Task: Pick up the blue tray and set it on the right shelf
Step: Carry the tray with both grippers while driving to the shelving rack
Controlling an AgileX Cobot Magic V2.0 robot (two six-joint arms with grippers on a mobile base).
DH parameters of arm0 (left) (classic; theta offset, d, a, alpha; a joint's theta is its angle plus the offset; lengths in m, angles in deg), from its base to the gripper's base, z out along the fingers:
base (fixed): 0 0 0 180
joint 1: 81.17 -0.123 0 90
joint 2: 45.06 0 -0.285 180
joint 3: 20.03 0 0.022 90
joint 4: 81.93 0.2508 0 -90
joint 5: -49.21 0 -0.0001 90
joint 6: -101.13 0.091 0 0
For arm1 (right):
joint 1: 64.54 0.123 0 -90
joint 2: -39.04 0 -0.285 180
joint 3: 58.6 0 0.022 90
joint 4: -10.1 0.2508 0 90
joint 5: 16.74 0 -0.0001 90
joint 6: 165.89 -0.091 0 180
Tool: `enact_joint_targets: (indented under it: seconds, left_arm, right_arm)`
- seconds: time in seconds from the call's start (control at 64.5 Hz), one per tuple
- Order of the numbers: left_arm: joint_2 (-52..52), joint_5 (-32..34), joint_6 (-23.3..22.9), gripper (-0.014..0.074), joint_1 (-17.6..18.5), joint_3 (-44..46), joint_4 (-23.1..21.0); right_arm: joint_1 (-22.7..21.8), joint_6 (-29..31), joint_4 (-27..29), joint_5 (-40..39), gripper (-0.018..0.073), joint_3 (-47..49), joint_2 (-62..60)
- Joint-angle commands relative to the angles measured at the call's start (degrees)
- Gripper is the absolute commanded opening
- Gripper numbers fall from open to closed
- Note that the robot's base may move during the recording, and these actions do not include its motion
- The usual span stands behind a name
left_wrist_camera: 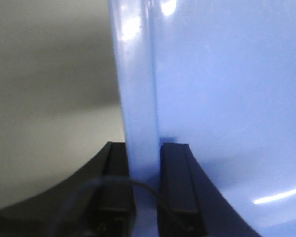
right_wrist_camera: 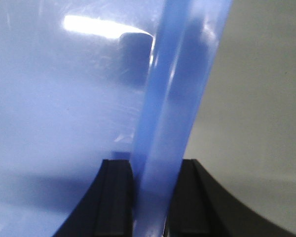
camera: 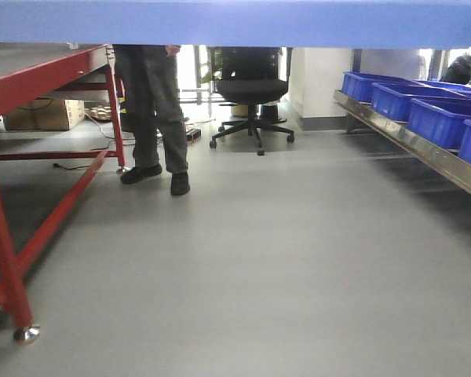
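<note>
The blue tray (camera: 235, 22) fills the top of the front view as a wide periwinkle band, held up in the air. My left gripper (left_wrist_camera: 144, 148) is shut on the blue tray's (left_wrist_camera: 227, 98) left rim, one black finger on each side of the wall. My right gripper (right_wrist_camera: 155, 165) is shut on the right rim of the blue tray (right_wrist_camera: 64, 98) in the same way. The right shelf (camera: 412, 141) runs along the right side as a shiny steel rail, carrying deep dark-blue bins (camera: 439, 118).
A red-framed table (camera: 31, 86) on castors stands at left. A person (camera: 153, 110) in grey trousers stands beside it, and a black office chair (camera: 253, 98) sits behind. Cardboard boxes (camera: 47, 114) lie under the table. Grey floor (camera: 243, 259) spreads between.
</note>
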Motion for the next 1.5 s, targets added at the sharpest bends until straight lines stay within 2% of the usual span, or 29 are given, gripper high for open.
enact_joint_targets:
  seconds: [0.0,1.489]
  left_arm:
    - [-1.85,-4.62,1.47,-0.0048,0.71,1.41,-0.95]
    - [-1.85,-4.62,1.47,-0.0048,0.71,1.41,-1.2]
  right_arm:
    - [0.21,2.19,-0.6,-2.66,0.0058,1.49,-1.94]
    - [0.21,2.19,-0.6,-2.66,0.0058,1.49,-1.94]
